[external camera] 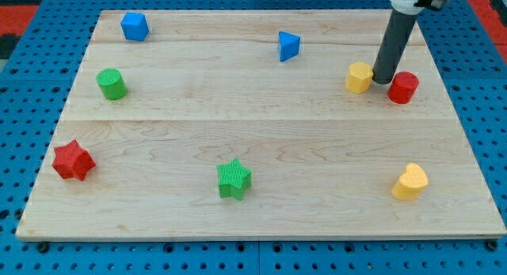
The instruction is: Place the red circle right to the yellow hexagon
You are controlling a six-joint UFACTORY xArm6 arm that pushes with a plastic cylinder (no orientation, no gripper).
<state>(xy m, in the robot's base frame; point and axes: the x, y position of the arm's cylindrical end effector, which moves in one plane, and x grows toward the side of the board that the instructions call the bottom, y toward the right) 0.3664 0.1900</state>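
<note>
The red circle (pixel 403 87) sits on the wooden board near the view's upper right. The yellow hexagon (pixel 359 77) lies just to its left. My tip (pixel 382 80) stands between the two, close to both blocks; I cannot tell whether it touches either one. The dark rod rises from there toward the view's top right.
On the wooden board (pixel 261 219) also lie a blue cube (pixel 135 26) at top left, a blue triangle (pixel 288 46) at top centre, a green cylinder (pixel 112 84) at left, a red star (pixel 73 161) at lower left, a green star (pixel 234 179) at bottom centre and a yellow heart (pixel 410 182) at lower right.
</note>
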